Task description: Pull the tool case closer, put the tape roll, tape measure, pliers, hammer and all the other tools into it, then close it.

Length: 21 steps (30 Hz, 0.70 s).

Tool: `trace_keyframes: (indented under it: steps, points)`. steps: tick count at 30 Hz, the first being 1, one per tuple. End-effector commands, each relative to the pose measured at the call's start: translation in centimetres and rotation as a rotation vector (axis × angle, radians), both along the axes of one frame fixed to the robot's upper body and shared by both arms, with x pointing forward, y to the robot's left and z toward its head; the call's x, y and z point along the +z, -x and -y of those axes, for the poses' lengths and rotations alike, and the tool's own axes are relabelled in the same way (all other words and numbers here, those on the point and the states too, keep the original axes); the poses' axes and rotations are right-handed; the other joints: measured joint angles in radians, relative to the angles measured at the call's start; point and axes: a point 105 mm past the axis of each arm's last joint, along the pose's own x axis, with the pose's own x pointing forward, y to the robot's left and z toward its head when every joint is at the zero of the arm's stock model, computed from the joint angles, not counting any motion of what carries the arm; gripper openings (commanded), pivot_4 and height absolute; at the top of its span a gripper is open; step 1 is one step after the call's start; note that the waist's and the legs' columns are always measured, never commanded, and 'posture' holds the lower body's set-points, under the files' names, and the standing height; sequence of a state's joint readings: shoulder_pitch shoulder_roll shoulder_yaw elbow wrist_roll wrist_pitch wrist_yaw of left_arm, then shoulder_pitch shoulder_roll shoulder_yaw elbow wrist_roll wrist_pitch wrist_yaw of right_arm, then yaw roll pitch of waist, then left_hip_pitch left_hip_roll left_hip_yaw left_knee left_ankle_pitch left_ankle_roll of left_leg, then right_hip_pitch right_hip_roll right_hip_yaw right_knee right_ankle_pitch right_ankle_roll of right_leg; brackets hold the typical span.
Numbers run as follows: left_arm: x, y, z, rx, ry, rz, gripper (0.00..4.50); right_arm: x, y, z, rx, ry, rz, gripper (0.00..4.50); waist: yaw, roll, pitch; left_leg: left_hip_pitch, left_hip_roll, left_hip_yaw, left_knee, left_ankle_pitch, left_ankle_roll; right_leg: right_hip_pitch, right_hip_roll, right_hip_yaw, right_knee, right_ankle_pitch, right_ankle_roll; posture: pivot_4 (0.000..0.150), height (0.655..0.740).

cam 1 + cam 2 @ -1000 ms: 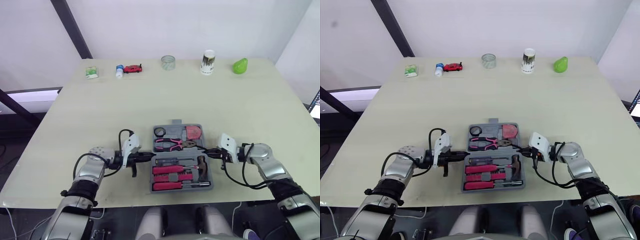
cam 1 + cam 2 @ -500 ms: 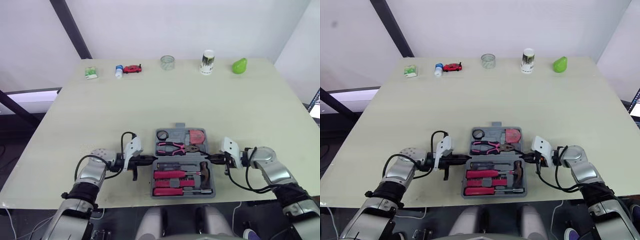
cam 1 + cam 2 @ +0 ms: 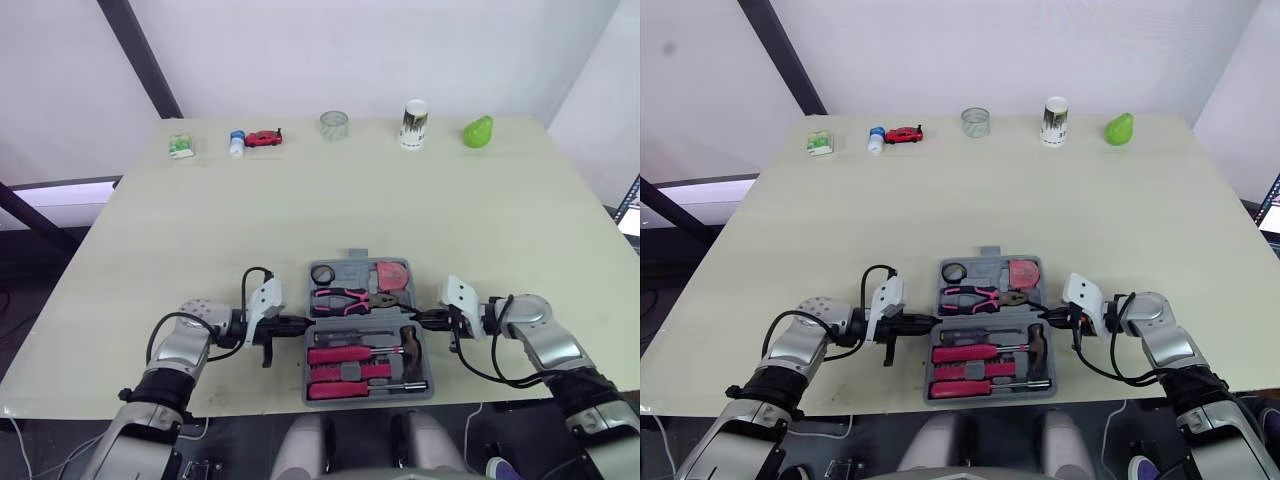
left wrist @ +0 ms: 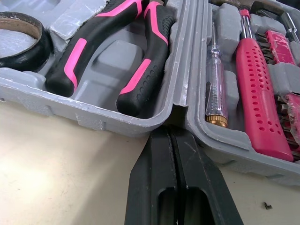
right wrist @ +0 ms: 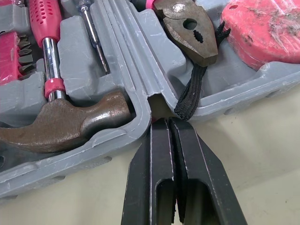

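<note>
Left eye view, tool case [image 3: 347, 271] between closed jaws, tips at hinge

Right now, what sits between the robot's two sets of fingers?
The open tool case lies between the left fingers and right fingers, which touch its sides at the hinge; the left eye view shows it.

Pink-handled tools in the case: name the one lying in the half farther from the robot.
The pliers, in front of the tape roll and the tape measure; the other pink handles lie in the near half with the hammer.
</note>
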<state>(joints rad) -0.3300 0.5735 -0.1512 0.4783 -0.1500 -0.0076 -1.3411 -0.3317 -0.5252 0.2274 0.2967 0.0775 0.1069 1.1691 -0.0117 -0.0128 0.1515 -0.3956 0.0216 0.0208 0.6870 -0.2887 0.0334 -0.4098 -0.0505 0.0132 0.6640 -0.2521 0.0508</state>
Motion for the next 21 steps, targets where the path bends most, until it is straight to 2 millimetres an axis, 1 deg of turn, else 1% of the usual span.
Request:
trace_keyframes:
  steps: [1, 21]
  points:
    - [-1.30, 1.40, 0.68, -0.060, -0.020, -0.060, 0.00, 0.73, 0.44, -1.06, 0.054, -0.031, 0.016, 0.09, 0.000, 0.000, 0.000, 0.000, 0.000, 0.000, 0.000, 0.000, 0.000, 0.000, 0.000, 0.000, 0.000, 0.000, 0.000, 0.150, 0.7400]
    - [-1.50, 1.60, 0.70, -0.067, -0.026, -0.066, 0.00, 0.60, 0.67, -1.09, 0.061, -0.030, -0.004, 0.09, 0.000, 0.000, 0.000, 0.000, 0.000, 0.000, 0.000, 0.000, 0.000, 0.000, 0.000, 0.000, 0.000, 0.000, 0.000, 0.150, 0.7400]
